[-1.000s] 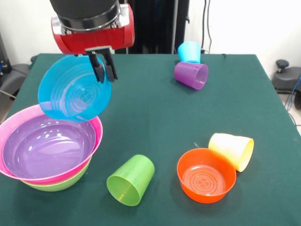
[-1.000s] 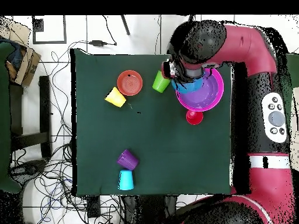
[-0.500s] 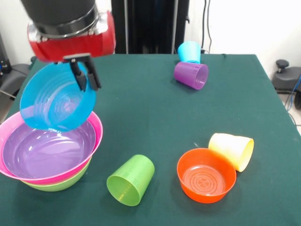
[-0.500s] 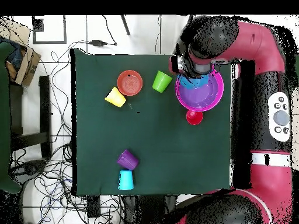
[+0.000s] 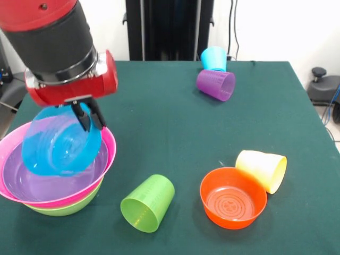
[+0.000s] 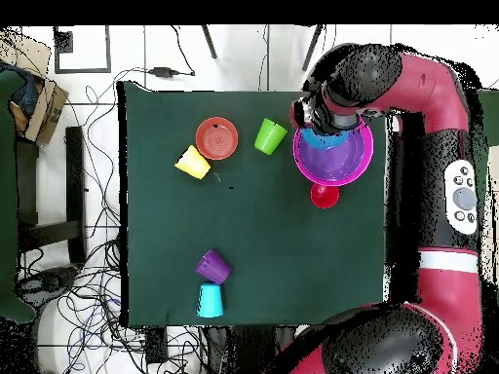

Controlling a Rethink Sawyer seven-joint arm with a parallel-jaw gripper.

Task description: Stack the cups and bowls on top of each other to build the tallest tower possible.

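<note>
My gripper (image 5: pixel 88 116) is shut on the rim of the small blue bowl (image 5: pixel 59 146), which hangs tilted just inside the purple bowl (image 5: pixel 50 183). That purple bowl is nested in the pink bowl (image 5: pixel 109 154), which sits in the lime green bowl (image 5: pixel 69 207); together they form the tower (image 6: pixel 341 161). An orange bowl (image 5: pixel 232 197) stands upright at the front right with a pale yellow cup (image 5: pixel 263 169) lying beside it. A lime green cup (image 5: pixel 148 203) lies on its side near the front. Purple (image 5: pixel 215 84) and light blue (image 5: pixel 213 58) cups lie at the far side.
The dark green table (image 5: pixel 170 122) carries everything. A small red object (image 6: pixel 325 196) lies beside the tower in the overhead view. Cables and a stand (image 6: pixel 44 234) lie on the floor past the table's edge.
The arm has carried the blue bowl left in the front view and lowered it from above the stack down into the purple bowl.
</note>
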